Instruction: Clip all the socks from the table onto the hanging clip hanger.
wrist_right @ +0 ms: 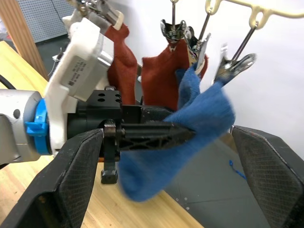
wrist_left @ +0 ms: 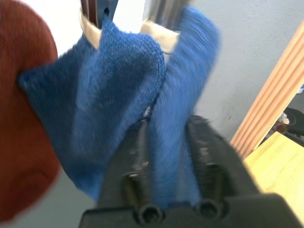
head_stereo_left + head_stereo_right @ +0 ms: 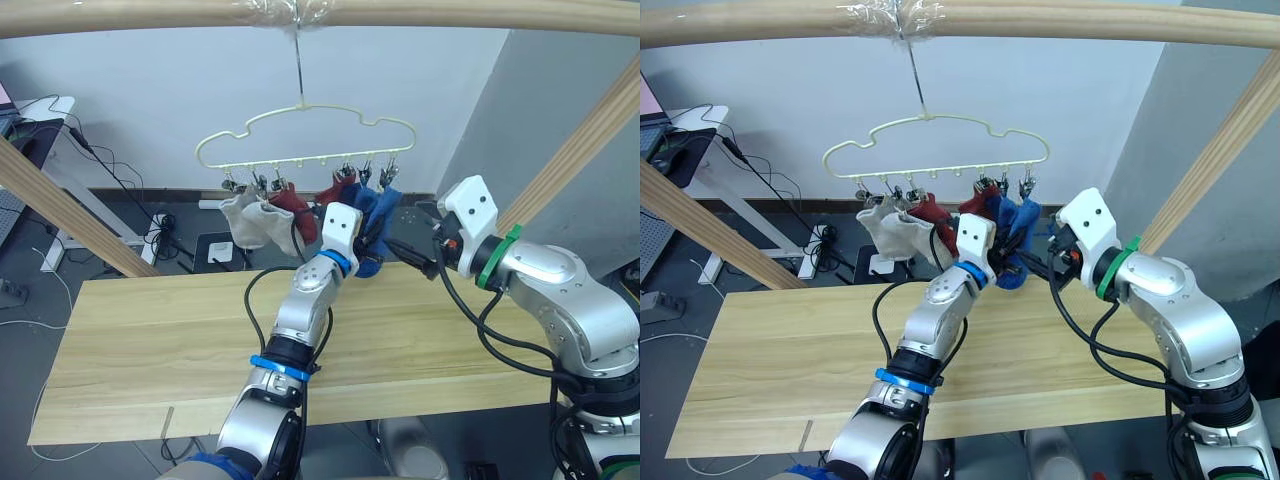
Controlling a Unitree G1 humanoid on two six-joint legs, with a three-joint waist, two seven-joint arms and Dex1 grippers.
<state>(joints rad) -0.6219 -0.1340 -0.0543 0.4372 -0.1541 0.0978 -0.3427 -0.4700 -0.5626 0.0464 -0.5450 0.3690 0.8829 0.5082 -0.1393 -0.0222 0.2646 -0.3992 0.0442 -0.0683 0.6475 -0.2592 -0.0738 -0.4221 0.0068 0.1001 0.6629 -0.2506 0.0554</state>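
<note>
Hanging at the right end of the clip hanger (image 3: 305, 140), the limp, blue sock (image 1: 199, 114) is pinched mid-body by the left gripper (image 2: 168, 142), probably best regripped near its cuff, while the right gripper (image 1: 166, 156) stands spread wide.

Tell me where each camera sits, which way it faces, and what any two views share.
Left eye: on the head, looking forward and down at the clip hanger over the table; both arms show.
Right eye: beside it, same scene, slightly offset.
Left wrist: looks along the left tool, shut on the blue sock.
Right wrist: looks between the open right tool fingers at the left tool.
Shared: both wrist views show that blue sock and a rust-red sock.
</note>
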